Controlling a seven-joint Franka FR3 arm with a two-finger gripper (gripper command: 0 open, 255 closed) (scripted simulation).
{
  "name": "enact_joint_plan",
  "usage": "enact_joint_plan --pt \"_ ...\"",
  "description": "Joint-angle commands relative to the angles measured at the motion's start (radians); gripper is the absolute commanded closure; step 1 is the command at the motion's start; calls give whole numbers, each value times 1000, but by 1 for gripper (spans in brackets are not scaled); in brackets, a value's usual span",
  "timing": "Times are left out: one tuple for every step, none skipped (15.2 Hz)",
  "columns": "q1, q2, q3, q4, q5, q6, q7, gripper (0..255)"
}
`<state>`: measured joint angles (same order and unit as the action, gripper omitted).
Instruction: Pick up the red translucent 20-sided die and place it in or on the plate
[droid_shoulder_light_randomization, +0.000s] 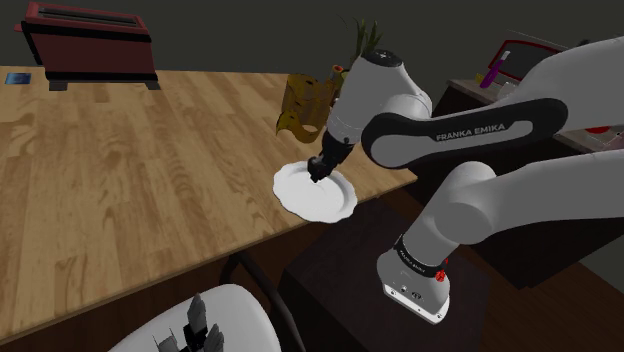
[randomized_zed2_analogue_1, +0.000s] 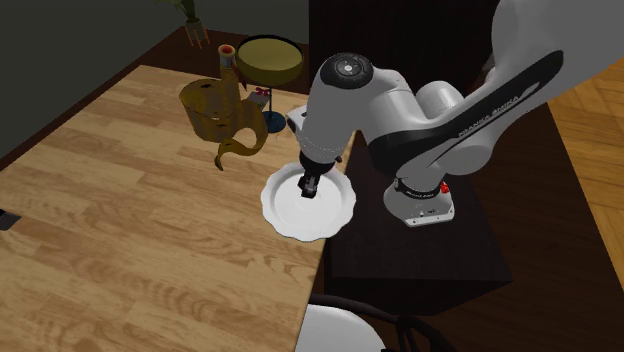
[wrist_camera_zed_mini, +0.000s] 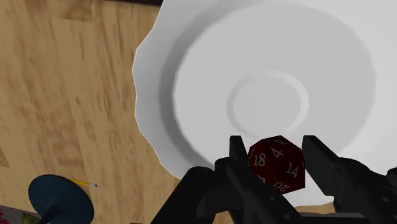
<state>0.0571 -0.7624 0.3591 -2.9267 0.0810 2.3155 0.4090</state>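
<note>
A dark red 20-sided die (wrist_camera_zed_mini: 278, 164) with white numbers sits clasped between my two black fingers. My gripper (wrist_camera_zed_mini: 277, 147) is shut on it and hangs just above the white scalloped plate (wrist_camera_zed_mini: 191, 76), near the plate's centre ring. In the shoulder view the gripper (droid_shoulder_light_randomization: 318, 178) points down over the plate (droid_shoulder_light_randomization: 335, 208), which lies at the wooden table's near edge. The second exterior view shows the gripper (randomized_zed2_analogue_1: 309, 190) low over the same plate (randomized_zed2_analogue_1: 335, 215). The die is too small to make out in the two exterior views.
A yellow-brown curved jug (droid_shoulder_light_randomization: 305, 105) (randomized_zed2_analogue_1: 220, 115) stands on the table just beyond the plate. A red toaster (droid_shoulder_light_randomization: 90, 40) sits at the far corner. An olive bowl (randomized_zed2_analogue_1: 270, 58) is behind the jug. A white chair (droid_shoulder_light_randomization: 215, 320) stands below the table edge.
</note>
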Motion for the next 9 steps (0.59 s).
enact_joint_plan --pt "-2 22 8 -17 1 39 6 255" --pt "-4 34 13 -24 1 59 9 255" --pt "-6 46 18 -32 2 79 13 255" --pt "-8 59 23 -39 2 99 17 255" --pt "-10 73 28 -46 1 119 21 255" --pt "-12 82 31 -50 1 132 23 255" --pt "-12 82 31 -50 1 132 23 255" --pt "-12 82 31 -50 1 132 23 255" --pt "-12 82 31 -50 1 132 23 255"
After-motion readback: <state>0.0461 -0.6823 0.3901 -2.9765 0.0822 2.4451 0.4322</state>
